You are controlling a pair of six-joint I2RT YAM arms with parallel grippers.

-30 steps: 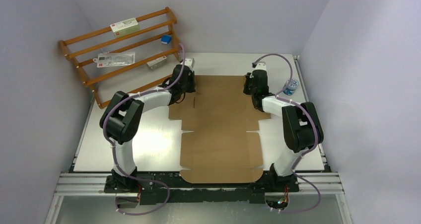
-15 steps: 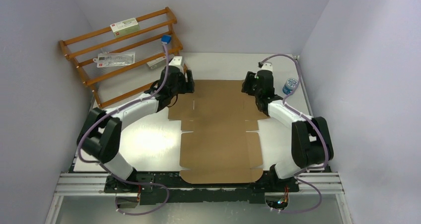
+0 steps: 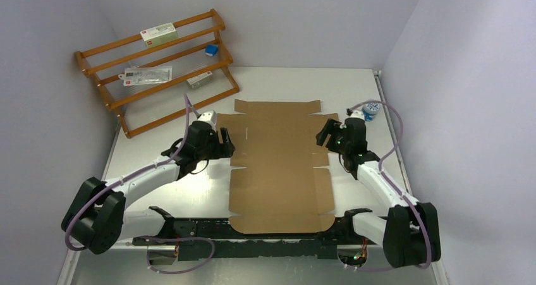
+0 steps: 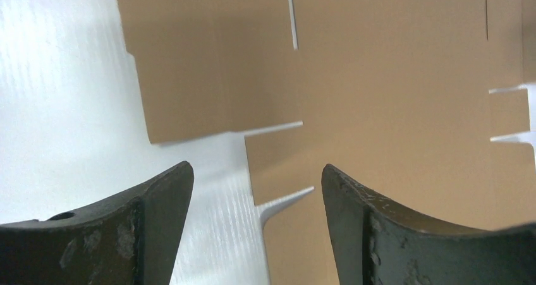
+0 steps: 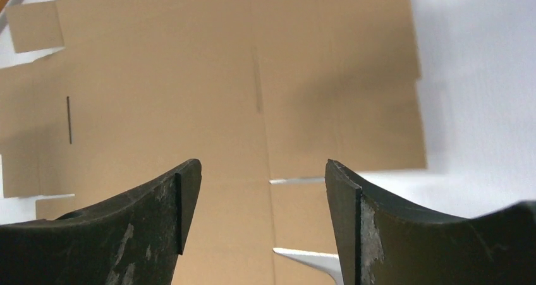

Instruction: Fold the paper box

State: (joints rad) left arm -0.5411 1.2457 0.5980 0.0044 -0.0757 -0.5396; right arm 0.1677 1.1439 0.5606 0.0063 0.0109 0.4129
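Observation:
The paper box (image 3: 278, 165) is a flat brown cardboard sheet with flaps and slits, lying on the white table (image 3: 189, 184). My left gripper (image 3: 224, 143) hovers open at the sheet's left side flap, with nothing between its fingers. In the left wrist view the left gripper (image 4: 256, 171) frames a slit at the edge of the paper box (image 4: 392, 76). My right gripper (image 3: 326, 136) hovers open at the sheet's right side flap. Seen from the right wrist, the right gripper (image 5: 262, 171) is above the paper box (image 5: 189, 76), empty.
A wooden rack (image 3: 155, 64) with small packets leans at the back left. A small round tub stands at the back right, just behind the right arm. Walls close in the table on three sides. A metal rail (image 3: 253, 231) runs along the near edge.
Both grippers were shut at the sheet's far corners a second ago. They have opened and drawn back toward me, now standing beside the sheet's middle. The sheet lies flat.

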